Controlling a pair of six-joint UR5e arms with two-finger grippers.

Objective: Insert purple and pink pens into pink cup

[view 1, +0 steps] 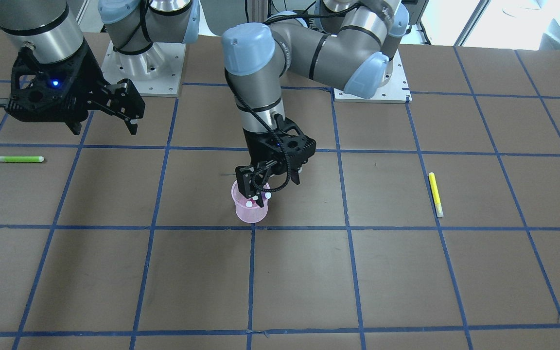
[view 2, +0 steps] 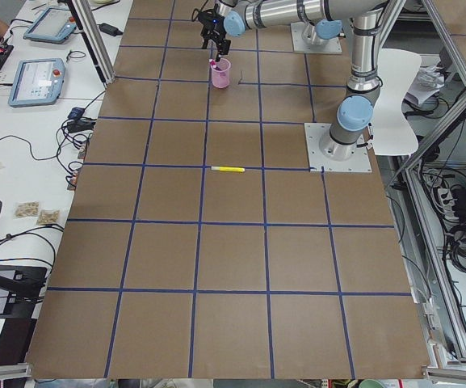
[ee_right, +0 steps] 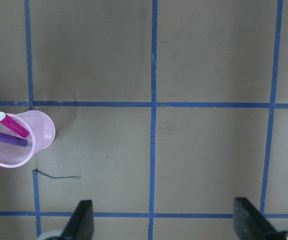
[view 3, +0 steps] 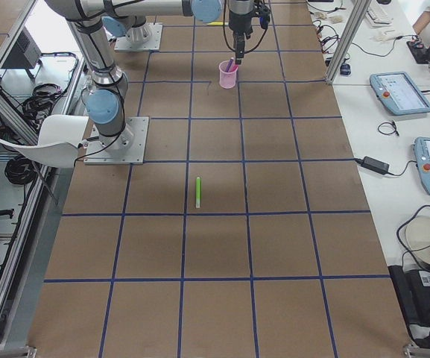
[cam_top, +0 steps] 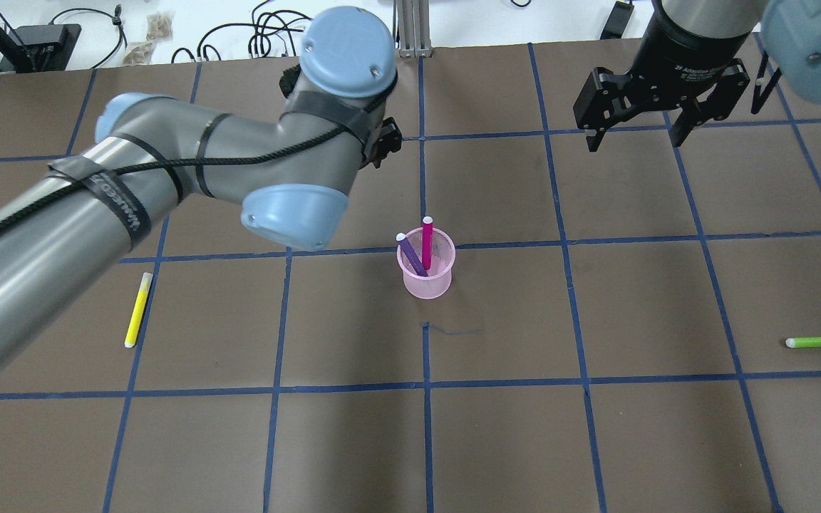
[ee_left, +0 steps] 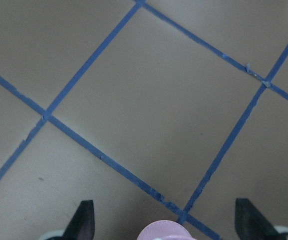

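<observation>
Front-facing: cup (view 1: 251, 213) beneath left end effector (view 1: 269, 182)

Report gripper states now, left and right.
Left gripper: open, holding nothing, over the pink cup.
Right gripper: open, holding nothing.

A yellow pen (view 1: 435, 194) lies flat on the brown table (view 1: 309, 287), well apart from a green pen (view 1: 17, 159) lying flat toward the opposite end. Blue tape lines (view 1: 251, 282) divide the table into squares, and a short dark scribble (cam_top: 453, 330) marks its middle. Two tablets (view 3: 399, 93) sit on a white bench (view 3: 405, 201) alongside.
</observation>
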